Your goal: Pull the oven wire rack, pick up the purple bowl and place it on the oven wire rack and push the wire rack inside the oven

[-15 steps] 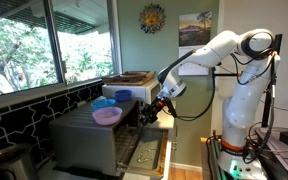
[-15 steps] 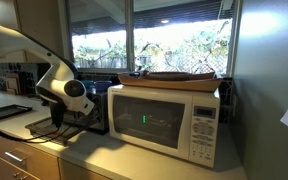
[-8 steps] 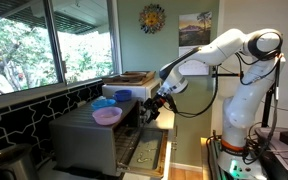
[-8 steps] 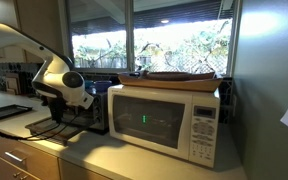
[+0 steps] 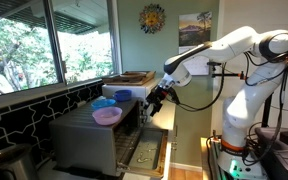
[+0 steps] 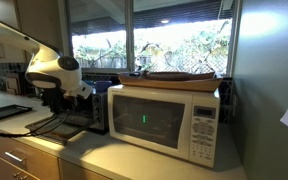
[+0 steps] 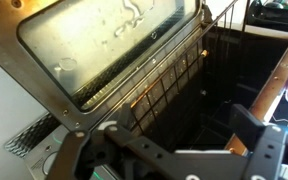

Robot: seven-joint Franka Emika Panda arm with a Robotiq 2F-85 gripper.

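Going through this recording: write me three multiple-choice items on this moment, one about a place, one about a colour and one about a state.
1. Where is the purple bowl?
A. on top of the oven
B. on the wire rack
C. in the claw

2. What colour is the bowl next to it?
A. red
B. blue
C. yellow

3. How does the oven door stand?
A. shut
B. taken off
C. dropped open

Answers: 1 A, it rests on the oven's grey top. 2 B, the blue bowl sits right beside it. 3 C, the door hangs down in front, and the wrist view looks past it to the wire rack.
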